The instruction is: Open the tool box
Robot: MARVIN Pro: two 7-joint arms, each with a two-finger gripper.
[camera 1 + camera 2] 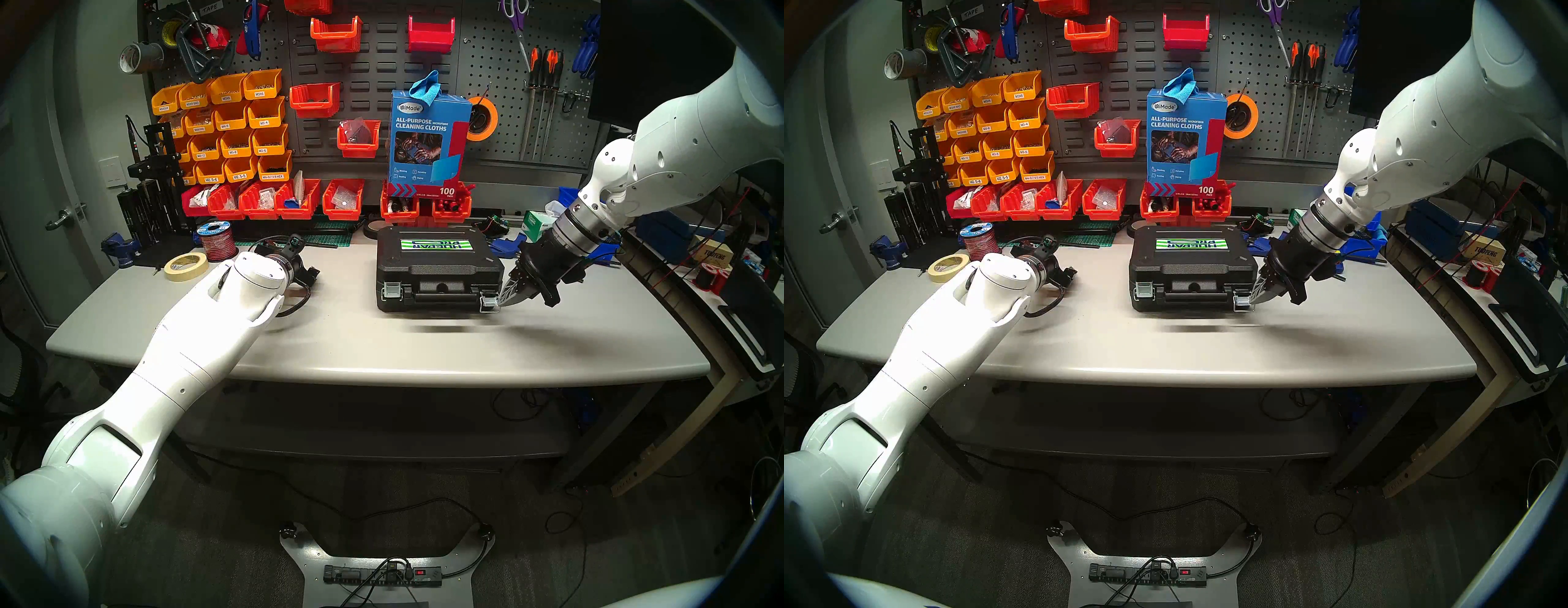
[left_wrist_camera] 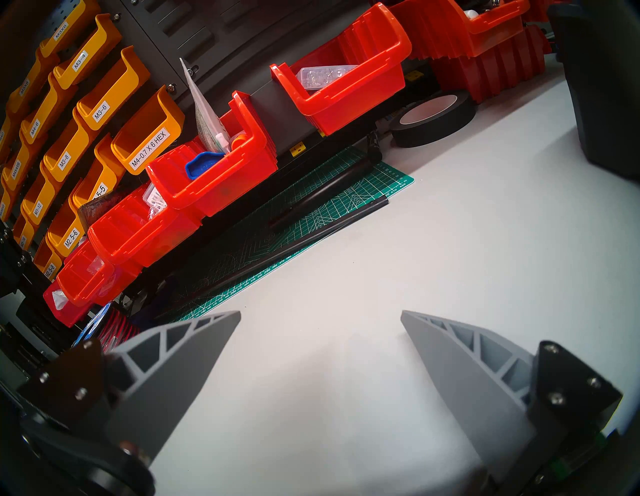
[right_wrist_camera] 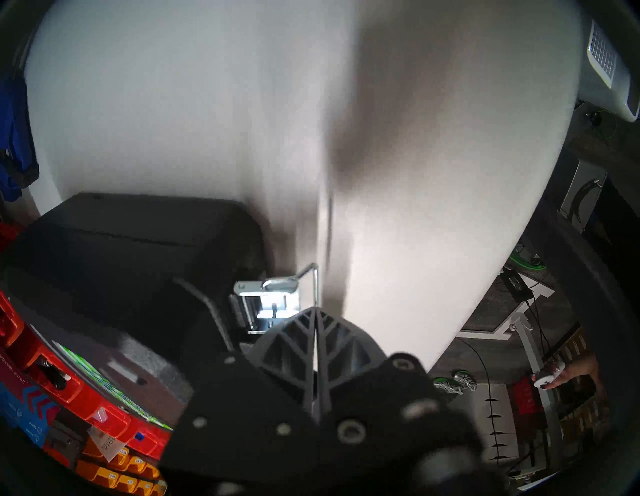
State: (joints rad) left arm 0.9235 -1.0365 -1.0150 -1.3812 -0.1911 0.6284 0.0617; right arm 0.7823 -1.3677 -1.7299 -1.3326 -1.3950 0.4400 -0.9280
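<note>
Latch [image 1: 488, 302] at the near right corner of the tool box [image 1: 439, 265] sits just beside your right gripper [image 1: 508, 301], which points steeply down with its fingers pressed together. The box lies lengthwise across the tabletop [image 1: 382, 344], centre-right. Your left gripper [image 2: 320, 313] hangs well apart, fingers spread, empty.

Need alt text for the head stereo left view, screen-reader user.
A closed black tool box lies on a grey workbench; the right gripper, fingers together, points its tip at the silver latch on the box's front right corner. The left gripper hangs apart at the left, near a masking tape roll; parts bins line the wall behind.
</note>
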